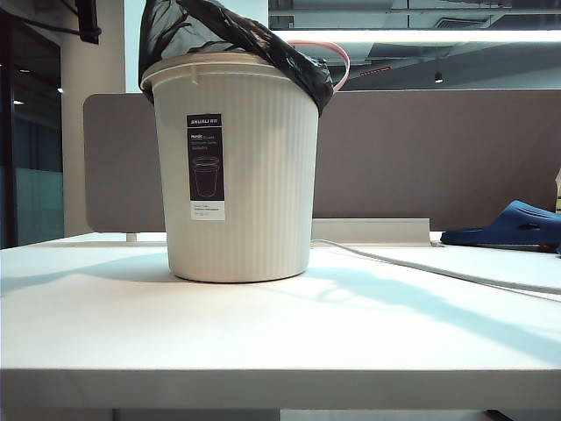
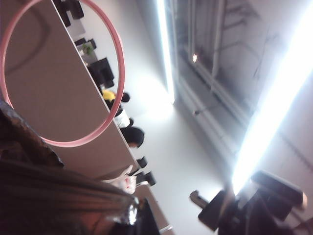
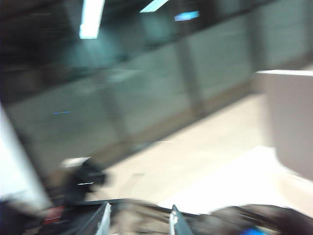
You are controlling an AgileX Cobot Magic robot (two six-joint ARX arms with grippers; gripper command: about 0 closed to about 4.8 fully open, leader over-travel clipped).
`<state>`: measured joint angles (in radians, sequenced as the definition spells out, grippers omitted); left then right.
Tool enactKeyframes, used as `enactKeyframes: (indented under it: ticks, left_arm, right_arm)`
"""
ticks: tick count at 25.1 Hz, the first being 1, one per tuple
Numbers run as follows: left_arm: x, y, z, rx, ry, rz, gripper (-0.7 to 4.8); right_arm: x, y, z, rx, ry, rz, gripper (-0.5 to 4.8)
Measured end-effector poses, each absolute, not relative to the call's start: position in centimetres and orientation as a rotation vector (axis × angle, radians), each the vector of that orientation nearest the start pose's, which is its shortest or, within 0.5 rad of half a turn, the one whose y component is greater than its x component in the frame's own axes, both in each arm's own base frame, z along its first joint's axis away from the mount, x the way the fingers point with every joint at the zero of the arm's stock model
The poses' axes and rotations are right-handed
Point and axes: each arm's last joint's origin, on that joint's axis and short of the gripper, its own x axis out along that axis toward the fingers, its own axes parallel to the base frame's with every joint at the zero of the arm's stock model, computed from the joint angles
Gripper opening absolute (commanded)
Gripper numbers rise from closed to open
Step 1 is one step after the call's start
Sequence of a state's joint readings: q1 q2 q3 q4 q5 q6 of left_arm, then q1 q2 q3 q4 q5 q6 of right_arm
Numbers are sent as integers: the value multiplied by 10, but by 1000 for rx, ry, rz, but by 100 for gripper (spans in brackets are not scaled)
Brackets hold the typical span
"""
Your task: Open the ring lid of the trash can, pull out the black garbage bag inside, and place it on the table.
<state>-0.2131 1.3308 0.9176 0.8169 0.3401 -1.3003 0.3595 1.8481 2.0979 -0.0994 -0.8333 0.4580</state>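
Observation:
The cream ribbed trash can (image 1: 237,175) stands upright in the middle of the white table (image 1: 263,342). The pink ring lid (image 1: 337,54) is tipped up behind the rim; in the left wrist view the ring lid (image 2: 117,63) hangs free as a full hoop. The black garbage bag (image 1: 188,26) bulges above the rim and runs out of the top of the picture. My left gripper (image 2: 139,218) is shut, with the crinkled bag (image 2: 44,191) pressed at its jaws. My right gripper (image 3: 139,223) is blurred, its fingers apart, nothing clearly between them. Neither gripper shows in the exterior view.
A grey-brown partition (image 1: 421,158) runs behind the bin. A dark blue slipper (image 1: 513,225) lies at the back right, and a pale cable (image 1: 438,272) crosses the table on the right. The other arm's dark gripper (image 2: 234,210) shows in the left wrist view.

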Motion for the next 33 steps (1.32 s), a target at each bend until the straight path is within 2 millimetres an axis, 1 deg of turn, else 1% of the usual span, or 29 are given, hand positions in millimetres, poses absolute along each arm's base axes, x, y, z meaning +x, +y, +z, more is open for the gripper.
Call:
enactKeyframes:
  ticks: [3,5,6,8,10,12,13,15,17,18,20,22,24,27,30,33]
  left_arm:
    - [286,-73,367,-1135,15,-755,-6]
    - [287,-75,375,-1079,22,-769,-6]
    - [287,-75,377,-1052,28,-773,-6]
    - [287,-79,380,-1002,54,-786,-6]
    - [286,-85,376,-978,88,-792,-6]
    - [287,-87,374,-965,122,-804,-6]
    - [286,-88,374,-956,121,-807,-6]
    - [285,-94,373,-933,126,-824,-6]
    - [284,-95,373,-912,133,-847,-6]
    - [284,-95,373,-901,130,-849,-6]
    - [284,-95,373,-888,126,-851,-6]
    - [284,-95,373,-861,113,-852,-6]
    - [284,-94,373,-827,96,-849,-6]
    - [284,-95,373,-812,91,-851,-6]
    - [284,-95,373,-804,88,-851,-6]
    - [284,-95,373,-800,94,-864,-6]
  right_arm:
    - [351,152,501,247,166,929,142]
    - [342,148,500,218,231,768,144]
    - [341,148,498,230,268,721,144]
    - [343,147,486,301,388,667,149]
    - [348,150,469,394,489,672,157]
    - [353,163,442,513,625,685,175]
    - [357,166,431,568,680,676,185]
    - [360,170,420,650,725,669,227]
    - [358,176,422,700,727,677,245]
    - [356,178,424,719,734,691,271]
    - [349,179,430,743,751,736,286]
    - [339,174,440,765,755,759,290]
    - [326,170,449,768,759,748,298]
    - [309,163,459,748,745,701,297]
    - [289,164,468,672,698,628,297]
    - [258,172,479,602,633,637,295]
